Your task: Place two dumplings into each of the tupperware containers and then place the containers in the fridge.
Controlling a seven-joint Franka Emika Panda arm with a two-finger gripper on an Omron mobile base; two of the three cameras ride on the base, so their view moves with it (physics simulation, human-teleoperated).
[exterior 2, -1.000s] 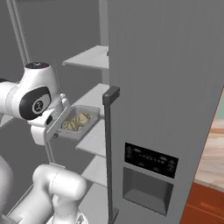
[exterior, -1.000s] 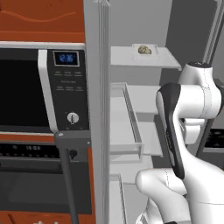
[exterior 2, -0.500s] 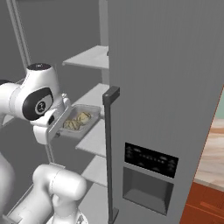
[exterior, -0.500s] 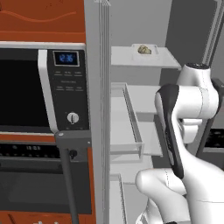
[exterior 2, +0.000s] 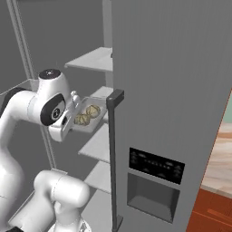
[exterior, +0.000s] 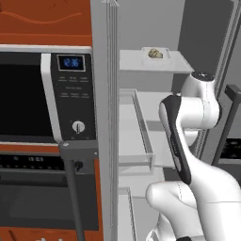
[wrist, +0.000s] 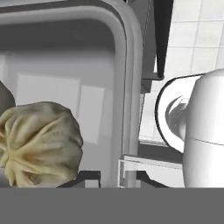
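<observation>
I hold my gripper (exterior 2: 76, 105) closed on the near rim of a tupperware container (exterior 2: 94, 121), and the tray sits level in the open fridge (exterior 2: 163, 81), above the middle shelf (exterior 2: 97, 144). Two dumplings (exterior 2: 87, 115) lie side by side in it, touching each other. Through my hand view the container wall (wrist: 129, 83) curves close past me, and one crinkled tan dumpling (wrist: 39, 146) rests on its floor at the left; a second one just shows at the left edge.

From the left base view, the other tupperware container (exterior: 155, 55) stands on the fridge's top shelf (exterior: 155, 62), far in, with a dumpling visible inside it. My arm (exterior: 188, 122) reaches in to the right of the open fridge door's edge (exterior: 109, 117). Left of that door edge sits the microwave (exterior: 44, 92) with its blue clock lit.
</observation>
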